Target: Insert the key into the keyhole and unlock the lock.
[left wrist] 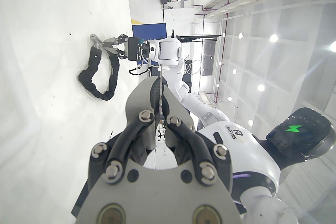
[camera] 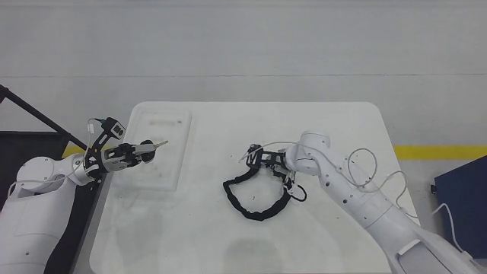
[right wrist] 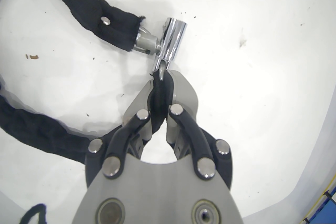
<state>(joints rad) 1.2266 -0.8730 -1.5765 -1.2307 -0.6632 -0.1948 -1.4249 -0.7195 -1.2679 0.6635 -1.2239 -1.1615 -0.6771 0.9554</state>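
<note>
My left gripper (camera: 147, 150) is shut on the key (camera: 159, 144), held above the table's left side; the thin metal blade (left wrist: 160, 72) sticks out past the fingertips and points toward the lock. The lock is a black fabric-sleeved chain (camera: 257, 211) lying in a loop mid-table, with a chrome cylinder (right wrist: 172, 41) at its end. My right gripper (right wrist: 161, 80) is shut on the chain end right under that cylinder, low over the table. From the left wrist the cylinder (left wrist: 95, 41) and the right gripper (left wrist: 111, 47) appear farther off. The keyhole itself is hidden.
A flat white tray (camera: 171, 125) lies on the white table (camera: 342, 129) under the left gripper. White cables trail along the right arm (camera: 358, 190). A dark stand (camera: 34, 114) rises at the far left, off the table.
</note>
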